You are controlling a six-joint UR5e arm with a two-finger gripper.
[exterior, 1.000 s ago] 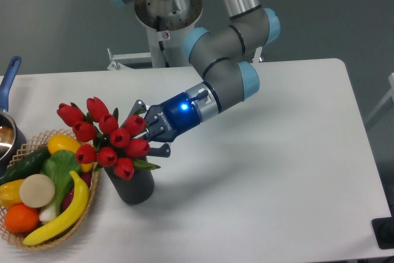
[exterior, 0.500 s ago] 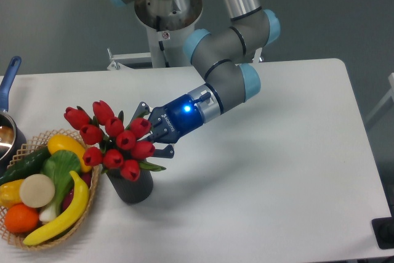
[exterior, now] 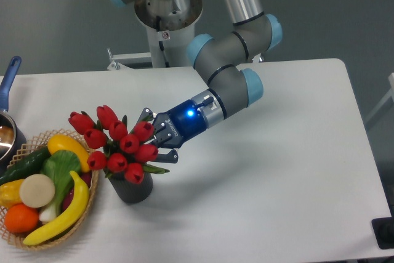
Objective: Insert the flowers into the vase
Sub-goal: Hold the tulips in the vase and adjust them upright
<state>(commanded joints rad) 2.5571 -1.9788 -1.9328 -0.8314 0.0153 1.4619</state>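
Note:
The flowers (exterior: 116, 145), a bunch of red tulip buds with green leaves, lean over the mouth of the dark grey vase (exterior: 133, 190) at the table's front left. Their stem ends go down into the vase and are hidden by the buds. My gripper (exterior: 156, 136) reaches in from the right, its blue body lit. Its two fingers close around the bunch just behind the buds, right above the vase's rim.
A wicker basket (exterior: 87, 212) holding a banana, an orange, a cucumber and other produce stands just left of the vase. A pot with a blue handle (exterior: 7, 84) sits at the left edge. The white table (exterior: 277, 170) stretches to the right.
My gripper and the bunch have shifted a little right and down. The buds now sit closer over the vase's mouth.

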